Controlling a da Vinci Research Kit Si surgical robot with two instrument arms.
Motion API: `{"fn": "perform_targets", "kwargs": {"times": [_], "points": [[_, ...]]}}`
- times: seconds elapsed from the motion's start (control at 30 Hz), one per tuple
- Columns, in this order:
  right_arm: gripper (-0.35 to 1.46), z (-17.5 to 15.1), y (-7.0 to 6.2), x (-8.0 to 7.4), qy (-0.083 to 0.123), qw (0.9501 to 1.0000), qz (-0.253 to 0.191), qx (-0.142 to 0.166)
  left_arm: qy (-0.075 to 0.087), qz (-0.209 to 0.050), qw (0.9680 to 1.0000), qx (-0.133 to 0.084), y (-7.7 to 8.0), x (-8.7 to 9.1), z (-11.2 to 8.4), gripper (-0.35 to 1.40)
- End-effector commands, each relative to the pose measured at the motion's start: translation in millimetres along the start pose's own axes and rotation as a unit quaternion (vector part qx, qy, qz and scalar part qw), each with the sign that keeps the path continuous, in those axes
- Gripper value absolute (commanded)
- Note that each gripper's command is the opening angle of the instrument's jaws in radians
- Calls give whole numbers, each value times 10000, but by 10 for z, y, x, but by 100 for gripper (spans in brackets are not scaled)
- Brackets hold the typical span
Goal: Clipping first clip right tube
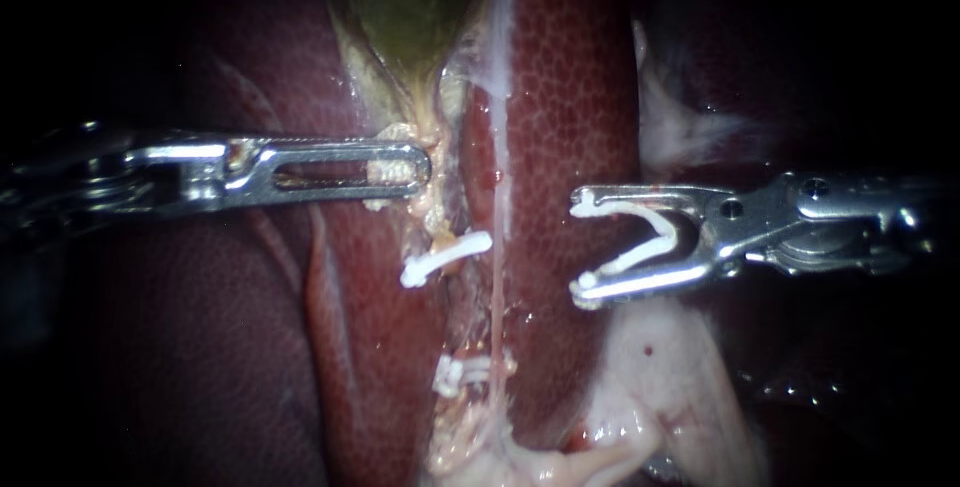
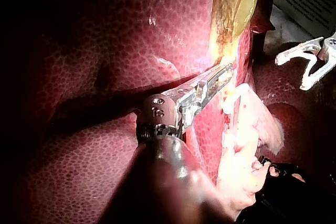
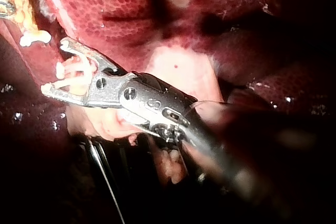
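Right instrument's pincer (image 1: pixel 579 247), spread wide, cradles white clip (image 1: pixel 665 235); left instrument's pincer (image 1: pixel 420 169) pinches gallbladder (image 1: pixel 410 7) tissue.

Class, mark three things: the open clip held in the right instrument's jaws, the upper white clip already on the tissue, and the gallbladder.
open clip (image 1: pixel 640 255): endoscope view, on its lower arm.
upper white clip (image 1: pixel 447 257): endoscope view, at its middle.
gallbladder (image 1: pixel 410 7): endoscope view, on its yellow-green body.

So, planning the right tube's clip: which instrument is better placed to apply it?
Probably right. My right instrument holds an open white clip in its jaws, mouth facing the thin right tube nearby. My left instrument is shut on tissue at the gallbladder's narrow end.
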Motion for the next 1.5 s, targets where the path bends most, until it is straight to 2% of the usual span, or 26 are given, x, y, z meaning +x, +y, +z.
{"fn": "perform_targets", "kwargs": {"times": [0.03,0.3,0.5,0.6,0.7,0.9,1.27,1.4,1.5], "points": [[60,0,0,0,1,10000,-2,0,0,1,10000,2,0,0,0,-35],[60,0,1,0,0,10000,-1,-2,23,-13,10000,29,0,-6,-7,-35],[60,0,1,-1,0,10000,-2,-3,15,-67,10000,-35,1,-27,-35,-35],[60,0,1,-1,0,10000,-3,-3,-98,-142,9998,-63,2,-40,-53,-35],[60,0,1,-1,0,10000,-3,-3,-187,-101,9997,-81,2,-53,-70,-35],[60,0,2,-2,0,10000,-4,-3,-331,-70,9994,-94,-3,-73,-95,-35],[60,6,5,-11,1,10000,-28,-5,-363,-81,9993,-94,-6,-73,-98,-35],[60,17,8,-26,3,10000,-71,-4,-363,-81,9993,-94,-6,-73,-98,-35],[60,29,13,-44,-111,9999,-94,28,-364,-80,9993,-95,-6,-73,-98,-35]]}}
